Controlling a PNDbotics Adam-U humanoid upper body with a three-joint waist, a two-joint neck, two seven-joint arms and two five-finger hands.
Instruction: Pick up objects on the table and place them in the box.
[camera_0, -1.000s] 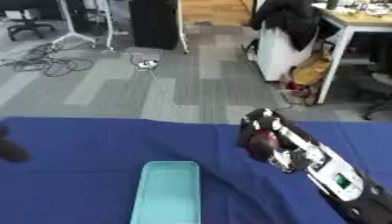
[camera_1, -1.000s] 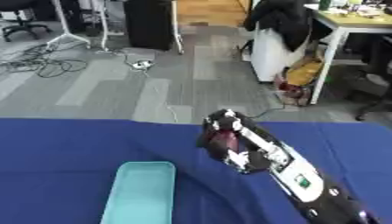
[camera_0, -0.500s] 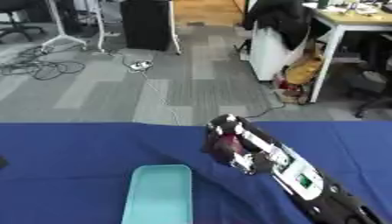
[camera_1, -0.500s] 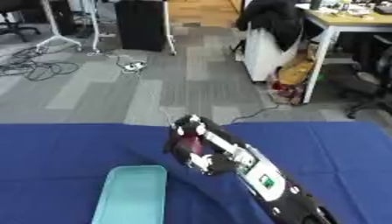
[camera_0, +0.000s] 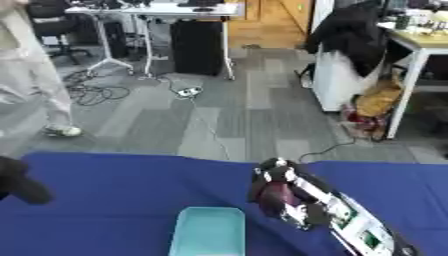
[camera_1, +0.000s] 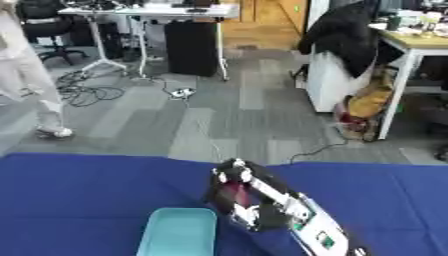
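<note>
Dark red is showing inside the right hand (camera_0: 282, 197), whose fingers are curling around a small object (camera_0: 278, 194) at 2 o'clock of the pale teal box (camera_0: 207, 234) on the blue table (camera_0: 105, 200). The left hand (camera_0: 19, 182) is lying at 9 o'clock; I cannot tell its fingers.

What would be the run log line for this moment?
right hand: shut on dark red object, beside box | left hand: at left edge, unclear | table: blue cloth
</note>
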